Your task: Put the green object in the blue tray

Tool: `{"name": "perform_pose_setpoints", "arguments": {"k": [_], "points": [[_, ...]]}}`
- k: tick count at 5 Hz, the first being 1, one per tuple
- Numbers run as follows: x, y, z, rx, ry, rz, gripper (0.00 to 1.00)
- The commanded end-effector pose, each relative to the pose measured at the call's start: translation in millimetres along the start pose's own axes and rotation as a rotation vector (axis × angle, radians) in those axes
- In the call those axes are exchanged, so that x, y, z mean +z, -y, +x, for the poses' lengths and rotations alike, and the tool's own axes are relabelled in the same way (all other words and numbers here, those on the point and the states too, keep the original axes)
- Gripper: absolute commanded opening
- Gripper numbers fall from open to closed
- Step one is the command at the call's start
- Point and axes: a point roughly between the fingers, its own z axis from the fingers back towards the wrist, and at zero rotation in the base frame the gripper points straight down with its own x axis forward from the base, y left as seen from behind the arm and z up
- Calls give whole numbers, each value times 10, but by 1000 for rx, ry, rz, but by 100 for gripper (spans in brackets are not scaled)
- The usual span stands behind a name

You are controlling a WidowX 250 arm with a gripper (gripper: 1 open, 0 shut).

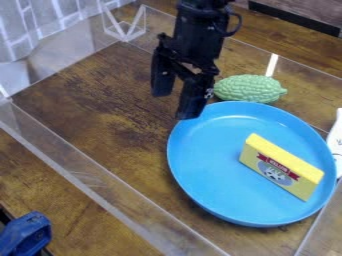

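The green object (250, 89) is a small pale-green knobbly oval lying on the wooden table just behind the far rim of the blue tray (214, 150). The blue tray is a large round shallow plate at the right, with a yellow labelled block (282, 166) lying in it. My gripper (178, 88) hangs from a black arm, fingers pointing down and apart, open and empty. It stands just left of the green object, above the table near the tray's far-left rim.
A clear plastic wall (80, 160) borders the table along the left and front. A white object (334, 133) sits at the right edge. A blue thing (20, 235) lies at the bottom left, outside the wall. A clear corner of the wall stands at the back left.
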Motion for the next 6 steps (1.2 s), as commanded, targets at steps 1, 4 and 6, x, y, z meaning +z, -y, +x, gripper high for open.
{"name": "perform_pose_setpoints", "arguments": {"k": [1,4,6], "points": [[183,-7,170,-82,64,45,100],[128,-57,457,-186,82,86,100],[106,-95,694,-222,111,117,100]]}}
